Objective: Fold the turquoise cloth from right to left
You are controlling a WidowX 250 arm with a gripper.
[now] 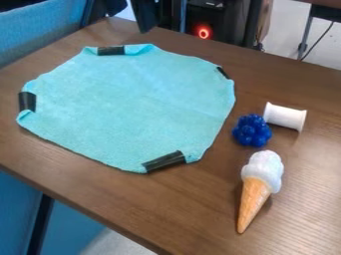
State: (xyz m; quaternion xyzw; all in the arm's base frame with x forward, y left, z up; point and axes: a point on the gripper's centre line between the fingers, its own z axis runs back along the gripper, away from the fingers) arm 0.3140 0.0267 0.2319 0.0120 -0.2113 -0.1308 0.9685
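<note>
At the top edge, left of centre, a black part of the gripper (144, 16) hangs over the table's far edge, above the light blue cloth and apart from the objects. The cloth (130, 107) lies spread flat, its folded corners held by black tape. To its right sits a dark blue, bumpy berry-like toy (252, 131). A white spool (285, 116) lies on its side just behind the blue toy. Nearer the camera, a toy ice cream cone (259, 182) lies with its white top away and its orange tip toward the front.
The brown wooden table (193, 204) has its front edge running from the left down to the bottom. A blue chair (40, 27) stands at the upper left. Behind the table is dark equipment with a glowing red ring (203, 32).
</note>
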